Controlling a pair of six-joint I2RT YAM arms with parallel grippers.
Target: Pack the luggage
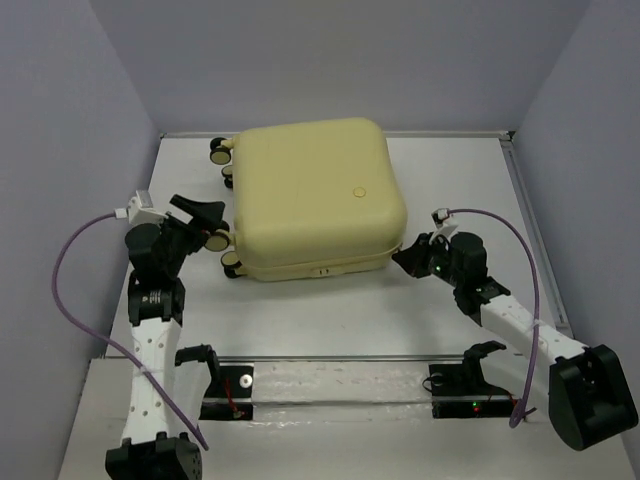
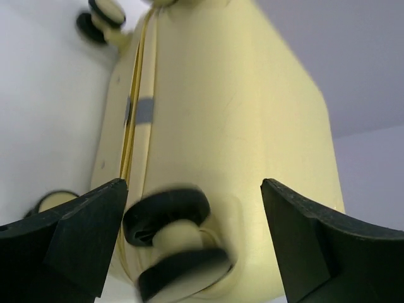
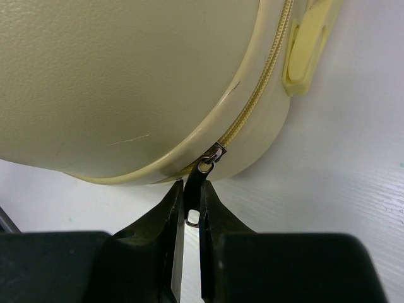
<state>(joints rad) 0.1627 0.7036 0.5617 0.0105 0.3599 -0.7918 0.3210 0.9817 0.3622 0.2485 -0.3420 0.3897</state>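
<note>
The pale yellow luggage [image 1: 315,195] lies flat and closed at the table's middle back, its caster wheels [image 1: 222,240] pointing left. My left gripper [image 1: 212,222] is open, its jaws on either side of a black-and-cream caster wheel [image 2: 173,243] without closing on it. My right gripper [image 1: 407,255] sits at the luggage's front right corner and is shut on the black zipper pull [image 3: 193,192], which hangs from the slider [image 3: 211,154] on the yellow zipper [image 3: 265,85].
Grey walls enclose the white table [image 1: 330,310] on the left, back and right. A clear rail with black mounts [image 1: 340,380] runs along the near edge. Purple cables [image 1: 70,260] loop from both arms.
</note>
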